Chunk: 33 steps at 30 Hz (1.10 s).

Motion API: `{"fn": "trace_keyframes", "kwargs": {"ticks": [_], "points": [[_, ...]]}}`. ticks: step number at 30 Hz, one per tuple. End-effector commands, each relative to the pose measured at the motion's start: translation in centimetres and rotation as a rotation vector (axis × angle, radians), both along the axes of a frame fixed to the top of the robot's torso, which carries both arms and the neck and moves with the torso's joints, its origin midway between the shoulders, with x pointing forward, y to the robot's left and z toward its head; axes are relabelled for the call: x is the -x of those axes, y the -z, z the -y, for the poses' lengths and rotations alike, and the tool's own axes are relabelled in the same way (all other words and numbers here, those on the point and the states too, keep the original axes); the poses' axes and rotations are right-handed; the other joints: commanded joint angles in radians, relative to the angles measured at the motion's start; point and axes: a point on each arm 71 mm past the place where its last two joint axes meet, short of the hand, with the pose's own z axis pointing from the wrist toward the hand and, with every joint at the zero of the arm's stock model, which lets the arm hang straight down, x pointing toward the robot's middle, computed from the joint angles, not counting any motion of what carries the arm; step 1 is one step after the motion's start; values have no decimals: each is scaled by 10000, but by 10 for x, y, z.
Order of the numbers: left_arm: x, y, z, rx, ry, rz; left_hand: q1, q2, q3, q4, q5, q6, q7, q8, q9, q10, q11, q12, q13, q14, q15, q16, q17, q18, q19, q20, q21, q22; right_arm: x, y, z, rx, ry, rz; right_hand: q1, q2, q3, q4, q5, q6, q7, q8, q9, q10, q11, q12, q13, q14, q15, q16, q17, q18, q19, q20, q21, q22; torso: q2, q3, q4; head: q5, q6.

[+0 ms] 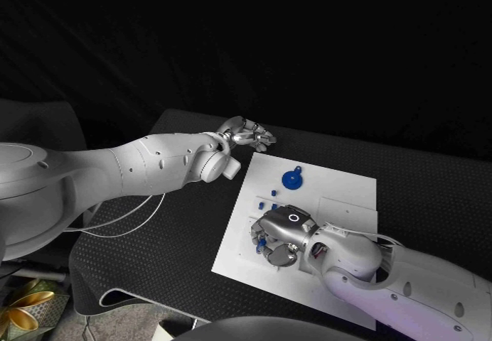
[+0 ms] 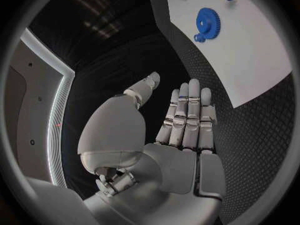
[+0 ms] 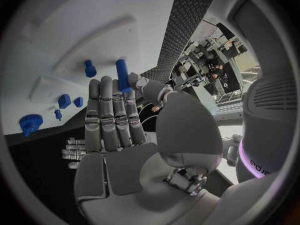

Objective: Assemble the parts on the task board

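The white task board (image 1: 328,206) lies in the middle of the black table. A blue gear (image 1: 292,177) sits on its far part, with small blue parts (image 1: 275,190) just nearer. My right hand (image 1: 282,231) is low over the board's near-left area. In the right wrist view my right hand (image 3: 115,120) has its fingers stretched out, and a blue peg (image 3: 122,74) stands pinched between the thumb and a fingertip. A shorter blue peg (image 3: 90,67) stands on the board beyond. My left hand (image 1: 246,133) hovers off the board's far-left corner, fingers straight and holding nothing (image 2: 184,130).
In the left wrist view the board (image 2: 256,60) and the blue gear (image 2: 208,21) lie ahead of the fingertips. Several small blue parts (image 3: 64,101) and the gear (image 3: 30,122) lie beside my right hand. Black table (image 1: 164,234) surrounds the board.
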Motion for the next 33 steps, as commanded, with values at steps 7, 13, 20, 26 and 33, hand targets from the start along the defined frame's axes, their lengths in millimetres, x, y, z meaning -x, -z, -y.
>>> {"fn": "trace_keyframes", "kwargs": {"ticks": [7,13,20,26,33], "points": [[0,-1,0,91,99,-16,3,51,-18,58,0,-57,-3,-53,-16,33,9,18,-11,66,38,-41,20,142,63,21,-39,15,2,4,1,173,-65,-66,-17,100,5,-52,66,40,-1,39,23,563,-508,16,523,80,-17,20,16,130,53,12,45,207,6,0,-4,18,17],[0,-1,0,90,98,-19,4,53,-18,59,0,-58,-2,-52,-16,31,10,17,-14,66,38,-46,25,142,64,21,-42,17,2,4,1,169,-60,-66,-20,103,6,-61,67,41,-2,39,28,566,-509,16,528,84,-18,18,20,130,55,12,47,207,6,-1,-2,14,14],[0,-1,-1,85,86,-24,6,53,-19,59,0,-60,-2,-52,-16,30,11,17,-17,65,39,-54,32,142,64,21,-47,19,3,3,2,155,-53,-70,-24,104,8,-70,66,42,-2,39,35,568,-510,15,533,87,-19,16,24,130,57,11,49,207,5,1,-1,3,7],[0,-1,-1,88,98,-28,8,53,-20,59,0,-61,-1,-51,-16,29,11,17,-19,65,40,-60,37,142,63,22,-51,21,4,2,1,127,-94,-72,-27,107,9,-77,66,44,-3,39,40,569,-511,14,538,89,-19,14,27,130,59,10,51,207,5,5,-12,0,21],[0,-1,-1,85,95,-42,8,53,-21,61,-1,-63,-1,-51,-17,27,13,17,-23,64,41,-69,46,141,64,23,-57,24,4,3,1,157,-76,-79,-31,109,12,-86,66,44,-4,38,47,570,-511,12,543,92,-20,11,32,130,61,10,53,207,10,2,-1,-15,22]]}}
